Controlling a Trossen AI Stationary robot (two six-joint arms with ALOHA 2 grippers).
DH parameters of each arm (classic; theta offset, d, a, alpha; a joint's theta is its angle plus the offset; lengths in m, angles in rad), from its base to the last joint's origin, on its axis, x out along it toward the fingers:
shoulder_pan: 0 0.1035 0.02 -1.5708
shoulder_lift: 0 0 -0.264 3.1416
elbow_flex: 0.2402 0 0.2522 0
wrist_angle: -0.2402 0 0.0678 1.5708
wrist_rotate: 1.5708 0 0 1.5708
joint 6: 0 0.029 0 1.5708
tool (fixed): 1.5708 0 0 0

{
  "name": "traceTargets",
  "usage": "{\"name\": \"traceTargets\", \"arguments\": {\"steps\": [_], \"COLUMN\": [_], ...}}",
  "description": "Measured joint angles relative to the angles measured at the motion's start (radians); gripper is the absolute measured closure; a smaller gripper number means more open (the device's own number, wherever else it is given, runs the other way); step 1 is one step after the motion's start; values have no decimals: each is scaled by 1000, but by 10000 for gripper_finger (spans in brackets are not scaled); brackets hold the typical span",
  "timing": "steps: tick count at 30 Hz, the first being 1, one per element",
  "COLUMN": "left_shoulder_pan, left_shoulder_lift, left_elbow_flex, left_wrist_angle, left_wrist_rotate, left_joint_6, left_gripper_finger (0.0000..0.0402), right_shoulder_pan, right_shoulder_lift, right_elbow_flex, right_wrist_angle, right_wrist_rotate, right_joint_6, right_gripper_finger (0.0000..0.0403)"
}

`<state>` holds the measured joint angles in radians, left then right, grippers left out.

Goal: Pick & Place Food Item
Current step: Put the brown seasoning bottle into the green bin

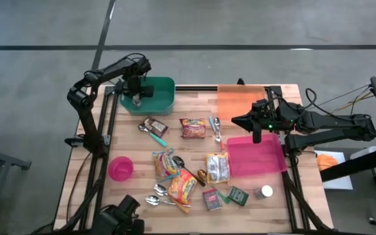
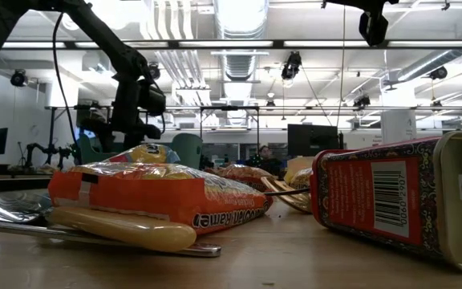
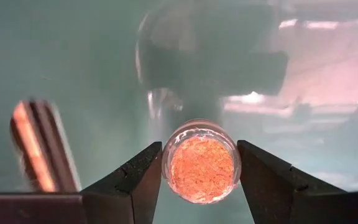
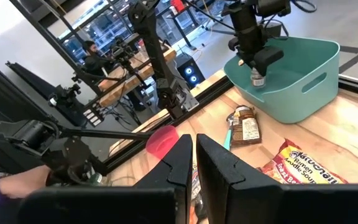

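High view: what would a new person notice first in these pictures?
Probably the left claw holding a small jar of orange powder over the teal bin at the table's far left corner. Next, the bright pink tray on the right, with the shut right claw above its edge, and the food packets scattered mid-table.
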<state>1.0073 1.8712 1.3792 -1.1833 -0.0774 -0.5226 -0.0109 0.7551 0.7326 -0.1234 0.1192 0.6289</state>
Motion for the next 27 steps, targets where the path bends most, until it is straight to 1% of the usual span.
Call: {"name": "traceTargets", "arguments": {"steps": [5,9,14,18,27], "left_shoulder_pan": [-20,-60,-118,-134,-135], "left_shoulder_lift": [-3,-15,-45,-97,-272], "left_elbow_flex": [-14,-46,-113,-186,-394], "left_wrist_angle": [-37,-14,34,97,263], "left_wrist_rotate": [-1,-21,-83,-88,-87], "left_joint_6": [24,79,111,130,107], "left_gripper_finger": [205,205,205,205,205], "right_shoulder_pan": [0,0,0,0,0], "right_shoulder_lift": [0,0,0,0,0], "right_elbow_flex": [0,0,0,0,0], "right_wrist_angle": [0,0,0,0,-1], "right_wrist_rotate": [0,0,-7,-24,-26], "right_joint_6": [-3,-3,-3,-3,-7], "right_gripper_finger": [382,382,382,382,382]}}
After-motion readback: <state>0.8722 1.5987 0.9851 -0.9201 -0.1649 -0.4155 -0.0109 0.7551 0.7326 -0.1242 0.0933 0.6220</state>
